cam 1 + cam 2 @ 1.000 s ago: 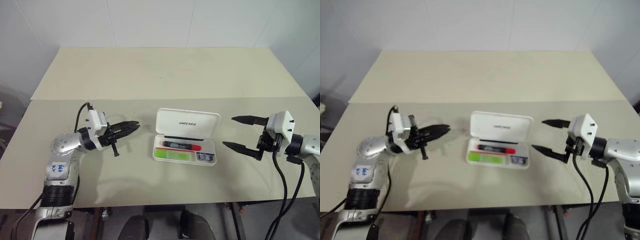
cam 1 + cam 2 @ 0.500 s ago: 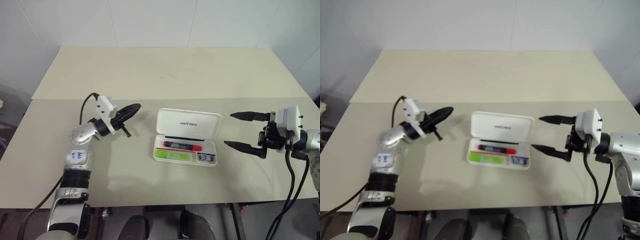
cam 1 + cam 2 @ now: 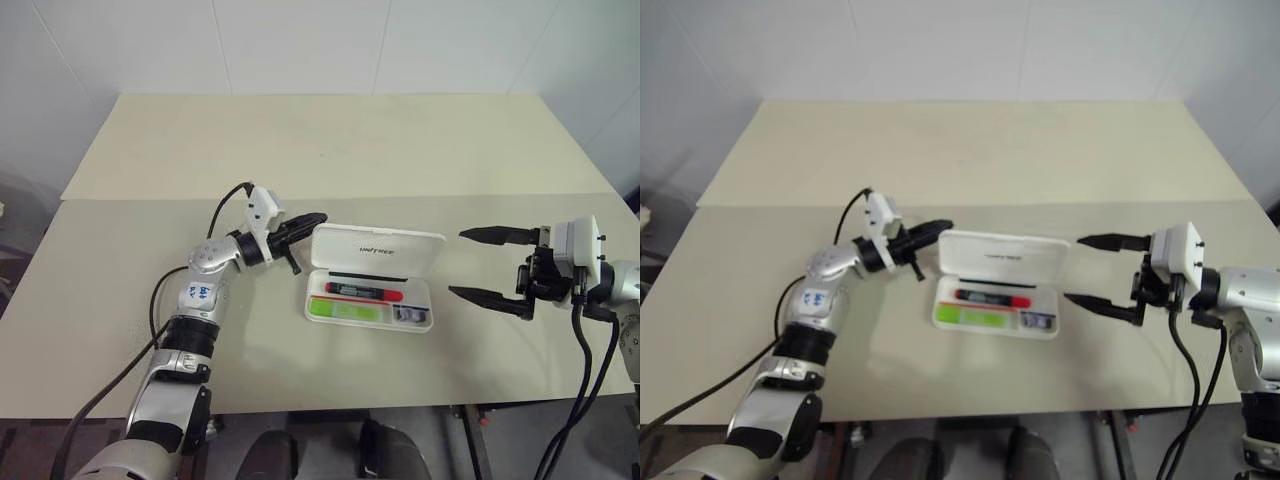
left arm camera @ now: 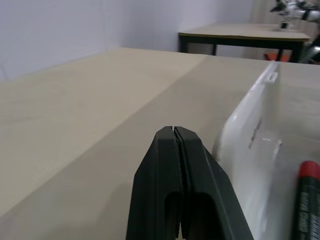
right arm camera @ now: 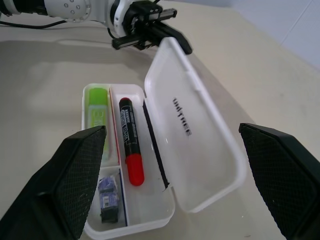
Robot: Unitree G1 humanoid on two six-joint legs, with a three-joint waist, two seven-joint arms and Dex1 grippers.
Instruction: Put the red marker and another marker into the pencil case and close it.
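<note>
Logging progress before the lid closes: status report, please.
Left end effector shut, at white plastic pencil case lid's corner. Right end effector open, empty. Red-capped black marker and lime-green highlighter inside. Lid open, nothing blocking.

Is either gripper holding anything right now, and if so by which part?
Nothing is held. The left gripper is shut on nothing, its tips behind the open lid of the pencil case. The right gripper is open and empty.

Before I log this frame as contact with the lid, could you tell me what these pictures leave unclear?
- Whether the shut left gripper touches the pencil case lid: the head views show its tip at the lid's corner, any gap too small to tell.
- The small dark item in the end compartment: too small to identify.
- The green highlighter: partly hidden by the right gripper's finger in the right wrist view.
</note>
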